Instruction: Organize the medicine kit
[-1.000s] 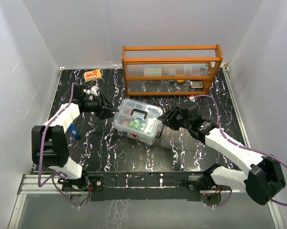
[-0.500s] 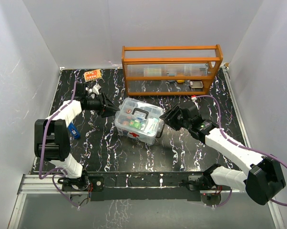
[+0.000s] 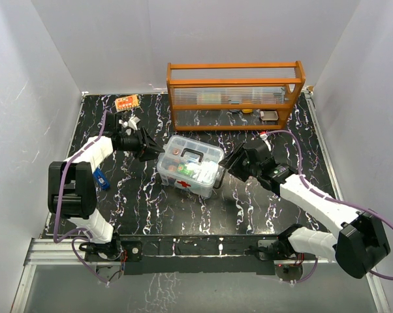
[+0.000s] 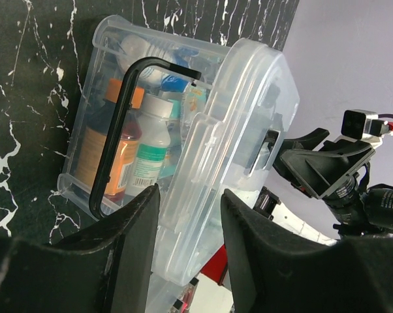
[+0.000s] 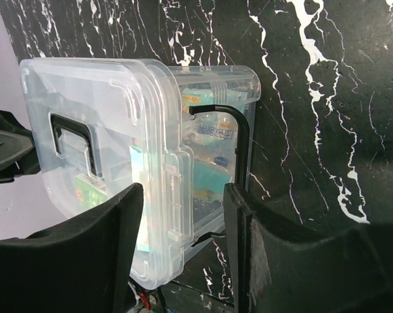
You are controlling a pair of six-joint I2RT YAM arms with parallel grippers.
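The medicine kit [image 3: 190,165], a clear box with a red cross on its side and a black-handled lid, sits mid-table with bottles and packets inside. My left gripper [image 3: 157,151] is open at the kit's left end. In the left wrist view [image 4: 188,244] its jaws straddle the end latch of the clear lid [image 4: 242,130]. My right gripper [image 3: 224,165] is open at the kit's right end. In the right wrist view [image 5: 183,254] its jaws straddle the lid's [image 5: 98,163] latch edge. Neither gripper is clamped on the plastic.
An orange wooden rack [image 3: 234,91] with clear panels stands at the back. An orange packet [image 3: 127,102] lies at the back left. A blue item [image 3: 101,178] lies by the left arm.
My left gripper has barely moved and is still at the kit's left end. The kit and my right gripper have shifted only slightly.
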